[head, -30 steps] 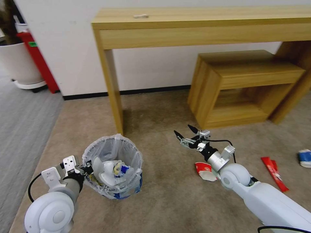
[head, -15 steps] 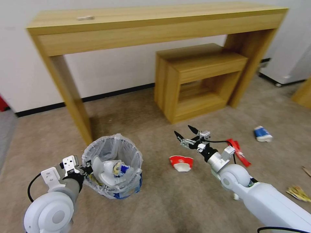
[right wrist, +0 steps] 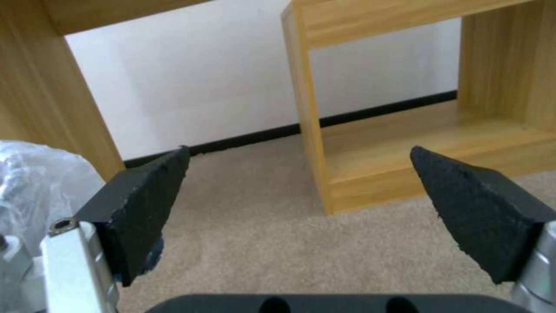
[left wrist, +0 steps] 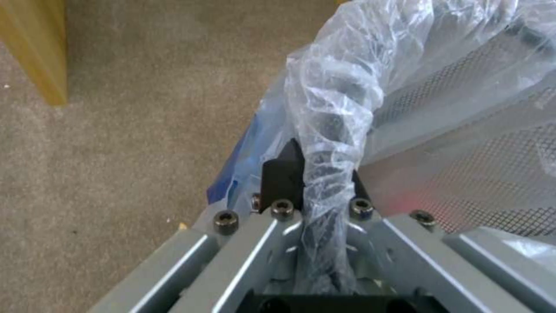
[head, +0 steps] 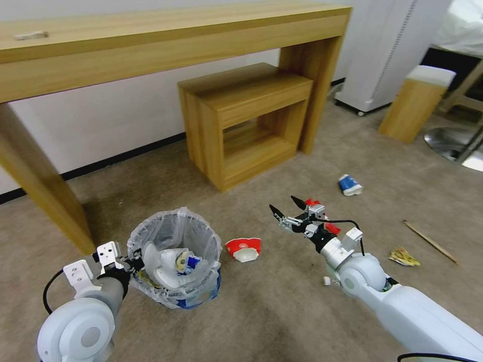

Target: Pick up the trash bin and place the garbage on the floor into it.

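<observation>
The trash bin (head: 173,261), lined with a crinkly white bag and holding some litter, sits at the lower left above the beige floor (head: 251,311). My left gripper (head: 133,264) is shut on its bag-covered rim; the left wrist view shows the left gripper (left wrist: 321,163) clamped on the bag of the trash bin (left wrist: 440,108). My right gripper (head: 286,207) hovers open and empty above the carpet, its right gripper (right wrist: 298,152) jaws wide apart. Garbage lies about: a red-white cup (head: 244,249) beside the bin, a blue-white cup (head: 349,185), a red wrapper (head: 329,227), a yellow wrapper (head: 403,256), a wooden stick (head: 430,241).
A long wooden table (head: 151,40) stands against the wall, one leg (head: 40,191) near the bin. A low wooden shelf unit (head: 246,120) sits under it. A wooden stool (head: 415,103), a white cabinet (head: 387,50) and a metal base (head: 453,143) stand at the right.
The whole picture has shifted left, so the camera has turned right. Both arms and the held bin keep their places in view; the right gripper stays open.
</observation>
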{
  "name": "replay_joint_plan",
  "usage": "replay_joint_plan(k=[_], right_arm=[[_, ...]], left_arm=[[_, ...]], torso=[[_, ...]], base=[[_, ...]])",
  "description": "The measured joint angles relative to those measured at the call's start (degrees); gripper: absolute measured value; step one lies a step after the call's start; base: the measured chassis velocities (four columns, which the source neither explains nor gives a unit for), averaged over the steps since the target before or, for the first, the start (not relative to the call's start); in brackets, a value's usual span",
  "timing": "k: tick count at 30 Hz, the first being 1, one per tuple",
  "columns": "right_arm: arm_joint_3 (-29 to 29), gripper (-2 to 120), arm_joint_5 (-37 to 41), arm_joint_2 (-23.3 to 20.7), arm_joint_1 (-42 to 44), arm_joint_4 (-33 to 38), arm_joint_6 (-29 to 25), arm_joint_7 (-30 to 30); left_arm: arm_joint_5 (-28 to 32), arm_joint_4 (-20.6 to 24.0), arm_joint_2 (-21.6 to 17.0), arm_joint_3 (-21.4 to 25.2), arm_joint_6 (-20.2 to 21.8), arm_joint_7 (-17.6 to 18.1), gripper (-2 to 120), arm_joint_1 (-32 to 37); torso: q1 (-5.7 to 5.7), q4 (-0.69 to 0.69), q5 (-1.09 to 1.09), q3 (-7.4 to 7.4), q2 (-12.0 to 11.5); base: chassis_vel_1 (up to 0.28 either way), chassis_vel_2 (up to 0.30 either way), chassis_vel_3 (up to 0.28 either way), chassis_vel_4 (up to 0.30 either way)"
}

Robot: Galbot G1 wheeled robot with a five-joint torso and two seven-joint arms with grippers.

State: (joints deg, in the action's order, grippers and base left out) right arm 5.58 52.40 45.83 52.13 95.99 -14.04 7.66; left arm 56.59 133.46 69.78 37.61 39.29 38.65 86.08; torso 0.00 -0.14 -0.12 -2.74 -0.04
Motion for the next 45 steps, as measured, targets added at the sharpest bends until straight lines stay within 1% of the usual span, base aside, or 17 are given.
replay_joint_plan(k=[4,6,7,11,20,28,34,45], right_arm=[[-0.08,99,-0.54,0.29,0.23,-0.15,-0.01,-0.9],[-0.13,99,-0.67,0.91,0.53,-0.5,-0.2,-2.57],[-0.18,97,-1.1,1.06,0.63,-0.64,-0.35,-2.76],[0.05,97,-2.04,1.49,0.72,-0.87,-1.05,-3.67],[0.25,99,-3.47,2.23,0.77,-1.1,-1.84,-4.28],[0.21,100,-3.43,2.18,0.61,-1.54,-2.1,-4.89],[-0.79,100,-3.23,2.01,1.06,-1.75,-2.14,-5.04],[-2.65,100,-2.83,1.63,2.11,-1.71,-2.06,-4.66]], left_arm=[[0.18,0.03,-0.13,0.19,-0.13,0.15,0,-0.03],[0.21,0.05,-0.14,0.27,-0.21,0.22,0,-0.03],[0.23,0.09,-0.13,0.27,-0.22,0.22,0,-0.01],[0.24,0.15,-0.11,0.39,-0.3,0.23,0,0.02],[0.33,0.8,-0.04,1.39,-0.43,0.75,0,0.33],[0.73,0.88,-0.22,5.07,-0.44,0.91,0,0.42],[0.02,0.52,-0.72,8.67,-0.43,-0.07,0,0.8],[-0.41,0.29,-0.53,10.15,-0.36,-0.29,0,1.12]], torso=[[0.0,0.04,0.0,0.0,0.0],[0.0,0.03,0.01,0.0,0.0],[0.0,0.02,0.0,0.0,0.0],[0.0,0.02,0.0,0.0,0.0],[0.0,0.02,0.0,0.0,0.0],[0.0,0.02,0.0,0.0,0.0],[0.0,0.02,0.0,0.0,0.0],[0.0,0.02,0.0,0.0,0.0]], base=[[0.0,0.0,0.0,0.0],[0.0,0.0,0.0,0.0],[0.0,0.0,0.0,0.0],[0.0,0.0,0.0,0.0],[0.0,0.0,0.0,0.0],[0.0,0.0,0.0,0.0],[0.0,0.0,0.0,0.0],[0.0,0.0,0.0,0.0]])
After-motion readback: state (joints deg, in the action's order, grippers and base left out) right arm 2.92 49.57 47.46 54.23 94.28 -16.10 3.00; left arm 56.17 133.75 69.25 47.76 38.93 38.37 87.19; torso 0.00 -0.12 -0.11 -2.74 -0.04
